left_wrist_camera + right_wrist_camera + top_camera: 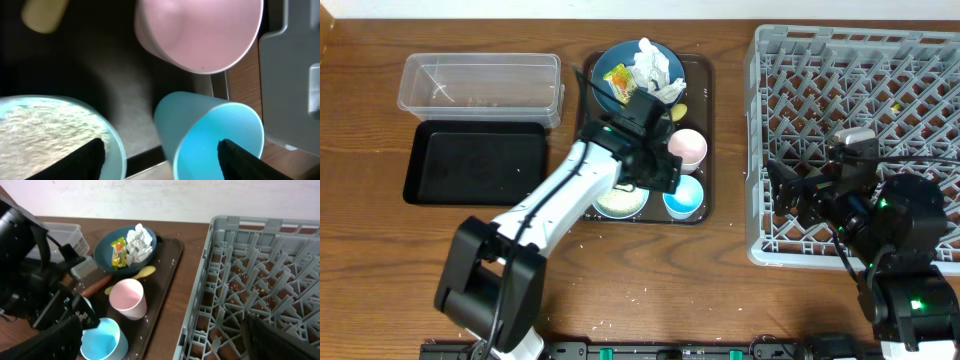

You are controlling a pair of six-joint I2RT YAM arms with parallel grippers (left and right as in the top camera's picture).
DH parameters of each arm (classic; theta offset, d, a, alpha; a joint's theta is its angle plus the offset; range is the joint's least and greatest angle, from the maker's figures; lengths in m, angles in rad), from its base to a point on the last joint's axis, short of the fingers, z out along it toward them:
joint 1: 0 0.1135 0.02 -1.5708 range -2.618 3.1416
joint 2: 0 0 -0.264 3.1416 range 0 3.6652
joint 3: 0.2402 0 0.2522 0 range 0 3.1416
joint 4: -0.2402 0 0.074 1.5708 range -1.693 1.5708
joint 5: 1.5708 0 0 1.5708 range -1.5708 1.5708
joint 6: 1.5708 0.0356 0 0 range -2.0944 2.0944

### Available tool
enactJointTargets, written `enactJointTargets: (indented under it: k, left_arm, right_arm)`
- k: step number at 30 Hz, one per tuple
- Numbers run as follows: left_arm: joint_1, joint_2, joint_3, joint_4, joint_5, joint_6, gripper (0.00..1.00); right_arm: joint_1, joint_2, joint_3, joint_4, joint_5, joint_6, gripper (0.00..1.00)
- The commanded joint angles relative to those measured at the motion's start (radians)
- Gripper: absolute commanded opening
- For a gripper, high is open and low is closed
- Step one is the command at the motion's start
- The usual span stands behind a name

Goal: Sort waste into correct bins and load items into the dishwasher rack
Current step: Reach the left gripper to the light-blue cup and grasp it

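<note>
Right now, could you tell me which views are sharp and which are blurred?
Overhead: sharp, evenly lit. Left wrist: very close, pink cup and blue cup soft-edged, spoon a yellow blur. Right wrist: rack fairly crisp, near fingers dark and blurred.

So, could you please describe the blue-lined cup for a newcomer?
Left of the big grey rack lies a dark tray. At its near right corner sits a small cup, beside a similar cup. Its inside is blue; its neighbour's is pink.
</note>
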Motion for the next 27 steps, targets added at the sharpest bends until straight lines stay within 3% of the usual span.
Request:
enactJointTargets:
  k: [1, 5, 8, 17, 23, 27]
  left_arm:
    - [-0.032, 0.020, 0.014, 0.002, -0.074, -0.024, 0.71]
    - [-0.044, 0.024, 0.014, 0.002, -0.124, -0.025, 0.62]
    - [-0.044, 0.026, 0.014, 0.002, -0.124, -0.025, 0.47]
    - [-0.071, 0.060, 0.014, 0.002, -0.124, -0.024, 0.38]
    - [-0.070, 0.058, 0.014, 0.002, -0.124, -0.024, 0.07]
    - [-0.053, 0.023, 0.015, -0.003, -0.097, -0.025, 0.06]
  right_arm:
    - [0.009, 0.010, 0.023, -0.005, -0.010, -0.013, 0.99]
    - [0.008, 0.012, 0.023, -0.013, -0.010, -0.013, 0.99]
    - [0.008, 0.012, 0.023, -0.012, -0.010, -0.013, 0.99]
    - [0.008, 0.013, 0.023, -0.012, -0.010, -0.013, 0.98]
    - [0.008, 0.013, 0.023, -0.014, -0.010, -0.013, 0.97]
    - [0.008, 0.013, 0.023, -0.011, -0.010, -0.013, 0.97]
